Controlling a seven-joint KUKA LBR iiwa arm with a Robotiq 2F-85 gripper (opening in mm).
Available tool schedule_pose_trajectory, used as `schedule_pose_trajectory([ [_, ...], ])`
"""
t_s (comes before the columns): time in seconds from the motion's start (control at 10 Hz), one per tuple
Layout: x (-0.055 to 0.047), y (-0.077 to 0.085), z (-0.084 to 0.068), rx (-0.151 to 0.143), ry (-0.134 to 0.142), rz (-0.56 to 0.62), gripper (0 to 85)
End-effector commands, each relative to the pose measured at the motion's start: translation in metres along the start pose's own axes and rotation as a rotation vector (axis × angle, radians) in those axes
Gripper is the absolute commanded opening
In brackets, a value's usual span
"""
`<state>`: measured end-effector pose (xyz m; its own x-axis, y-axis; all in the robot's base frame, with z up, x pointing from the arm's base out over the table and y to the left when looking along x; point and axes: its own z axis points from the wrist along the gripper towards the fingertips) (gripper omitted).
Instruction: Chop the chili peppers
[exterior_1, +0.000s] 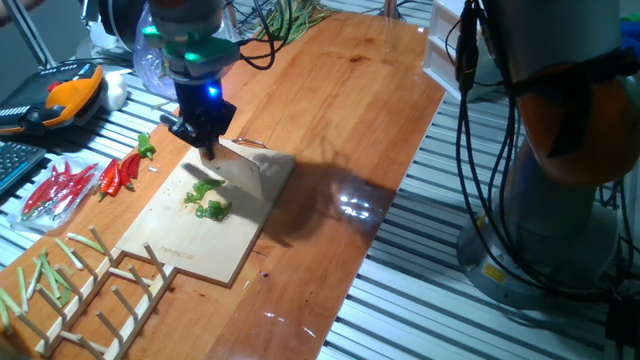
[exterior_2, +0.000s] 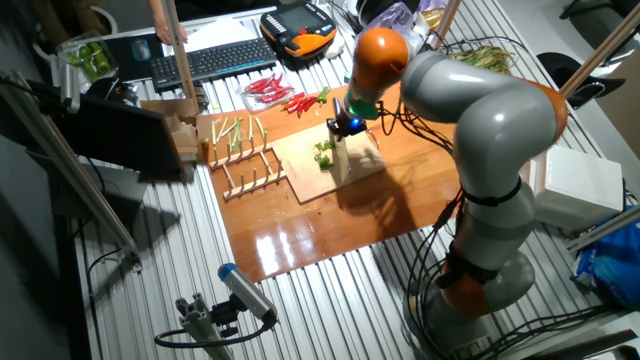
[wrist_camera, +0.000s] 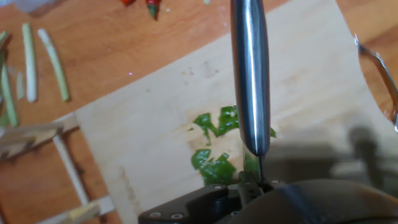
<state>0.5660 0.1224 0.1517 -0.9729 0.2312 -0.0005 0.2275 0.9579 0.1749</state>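
Note:
The chili peppers (exterior_1: 207, 200) lie as several small glossy green pieces in the middle of a pale wooden cutting board (exterior_1: 190, 248). They also show in the other fixed view as chili pieces (exterior_2: 323, 153) on the board (exterior_2: 305, 180). My gripper (exterior_1: 207, 146) hangs just above and behind them, shut on a knife (exterior_1: 262, 172) whose broad blade hangs edge-down just above the board. In the hand view the knife's steel handle (wrist_camera: 250, 74) runs straight up the frame. Chili pieces (wrist_camera: 214, 167) lie left of it, and a few are partly hidden under it. The gripper (wrist_camera: 252, 186) sits at the bottom edge.
Red chilies (exterior_1: 118, 176) with green stems lie left of the board. Long pale green stalks (exterior_1: 40, 275) rest beside a wooden rack (exterior_1: 115, 290) at the front left. A teach pendant (exterior_1: 68, 96) and a keyboard (exterior_2: 210, 60) sit beyond the wooden tabletop (exterior_1: 340, 110).

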Motion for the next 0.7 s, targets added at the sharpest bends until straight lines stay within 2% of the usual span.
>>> schedule_pose_trajectory([
  [0.0, 0.000, 0.000, 0.000, -0.039, 0.053, -0.261, 0.0],
  [0.2, 0.000, 0.000, 0.000, -0.075, 0.076, -0.244, 0.0],
  [0.4, 0.000, 0.000, 0.000, -0.070, 0.084, -0.229, 0.0],
  [0.5, -0.006, 0.015, -0.006, -0.047, 0.084, -0.230, 0.0],
  [0.6, -0.014, 0.046, -0.016, -0.034, 0.084, -0.217, 0.0],
])
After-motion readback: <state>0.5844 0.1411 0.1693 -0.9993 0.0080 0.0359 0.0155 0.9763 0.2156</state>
